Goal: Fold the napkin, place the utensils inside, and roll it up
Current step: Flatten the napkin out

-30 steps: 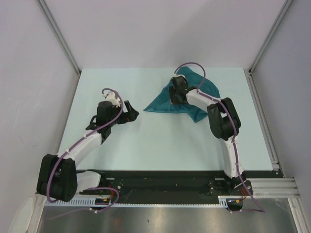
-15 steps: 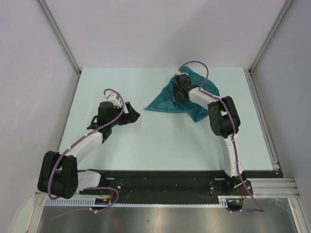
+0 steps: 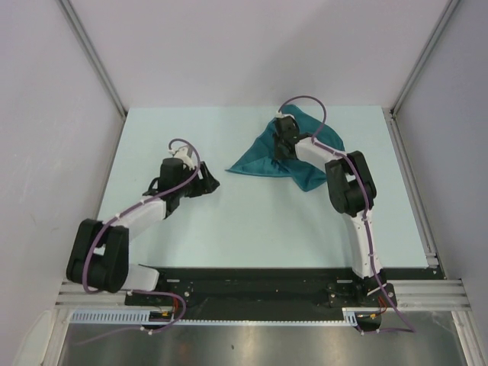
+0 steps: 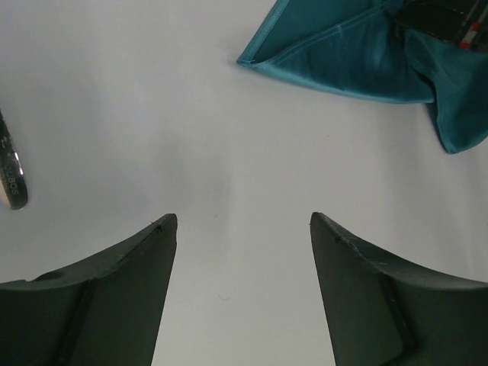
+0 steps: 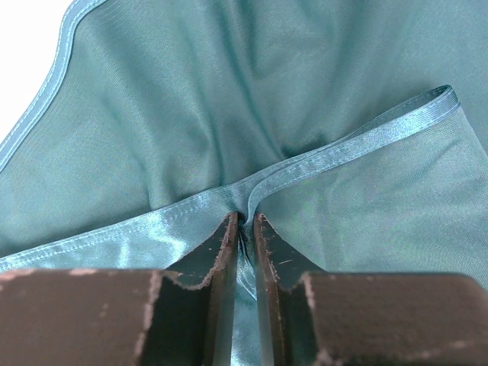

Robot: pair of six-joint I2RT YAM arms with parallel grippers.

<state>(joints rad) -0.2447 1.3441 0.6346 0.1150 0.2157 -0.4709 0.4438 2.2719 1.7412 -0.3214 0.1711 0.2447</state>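
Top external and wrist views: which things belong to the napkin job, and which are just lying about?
For the job: napkin, pinched by the right gripper; silver utensil, only its end showing; open left gripper.
Not for the job: table; metal rail.

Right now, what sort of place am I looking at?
Probably a robot lab workcell: a pale table boxed in by plain grey panels on metal rails, a left arm and right arm bolted at its near edge, a napkin on it.
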